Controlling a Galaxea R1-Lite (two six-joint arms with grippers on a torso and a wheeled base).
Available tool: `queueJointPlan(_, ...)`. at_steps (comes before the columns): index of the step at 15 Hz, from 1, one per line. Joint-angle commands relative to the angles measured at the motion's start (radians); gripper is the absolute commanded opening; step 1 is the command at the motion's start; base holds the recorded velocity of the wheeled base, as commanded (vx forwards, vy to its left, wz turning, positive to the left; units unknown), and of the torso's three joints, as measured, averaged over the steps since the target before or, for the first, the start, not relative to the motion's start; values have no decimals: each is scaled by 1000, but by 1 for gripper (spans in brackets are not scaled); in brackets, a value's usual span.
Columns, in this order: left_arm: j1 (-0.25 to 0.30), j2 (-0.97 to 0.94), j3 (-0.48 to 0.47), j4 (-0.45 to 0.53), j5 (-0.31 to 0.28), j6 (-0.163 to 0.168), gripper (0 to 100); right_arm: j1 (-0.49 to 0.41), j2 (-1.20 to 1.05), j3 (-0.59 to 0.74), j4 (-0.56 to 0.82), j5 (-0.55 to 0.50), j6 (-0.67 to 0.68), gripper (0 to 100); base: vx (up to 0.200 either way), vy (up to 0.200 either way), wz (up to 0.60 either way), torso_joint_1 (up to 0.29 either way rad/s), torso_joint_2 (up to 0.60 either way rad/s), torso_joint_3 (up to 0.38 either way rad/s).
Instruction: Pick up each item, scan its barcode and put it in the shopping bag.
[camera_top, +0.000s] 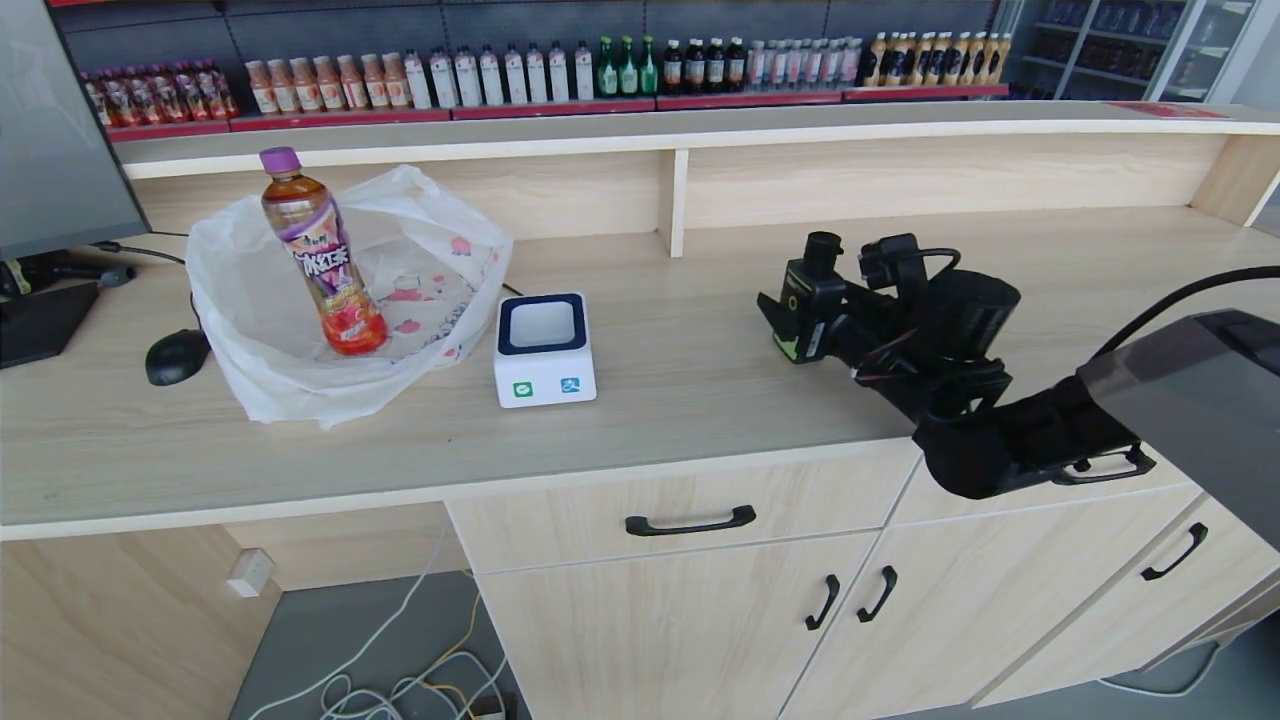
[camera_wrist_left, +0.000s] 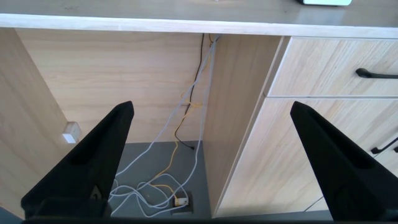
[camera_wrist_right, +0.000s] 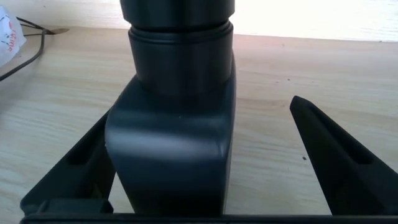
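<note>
The left gripper (camera_wrist_left: 211, 106) hangs low in front of the cabinet, fingers wide apart and holding nothing, facing loose cables (camera_wrist_left: 163, 180) on the floor of an open bay under the counter (camera_top: 700, 380). Above the counter, the right gripper (camera_wrist_right: 200, 106) has its fingers apart around a black bottle (camera_wrist_right: 177, 149). One finger lies against the bottle's side and the other stands clear of it. Left of that, a white scanner (camera_top: 544, 350) sits on the counter. Just beside the scanner lies the open shopping bag (camera_top: 240, 310), with a purple-capped tea bottle (camera_top: 325, 265) standing tilted inside it. A mouse (camera_top: 177, 357) rests beside the bag. Drink bottles (camera_top: 560, 70) line the far shelf.
</note>
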Motion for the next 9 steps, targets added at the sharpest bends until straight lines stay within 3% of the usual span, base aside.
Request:
queueJointPlan(1,0,0,0,0,0,-1,100,-1,6,-2,0,1,0,100,0,0,0,0,0,0)
queueJointPlan(3,0,0,0,0,0,-1,100,-2,6,-3,0,1,0,100,0,0,0,0,0,0)
queueJointPlan(4,0,0,0,0,0,-1,100,-1,6,-2,0,1,0,0,0,0,0,0,0,0)
queueJointPlan(9,0,0,0,0,0,-1,100,1,2,3,-9,-1,-3,0,0,0,0,0,0,0)
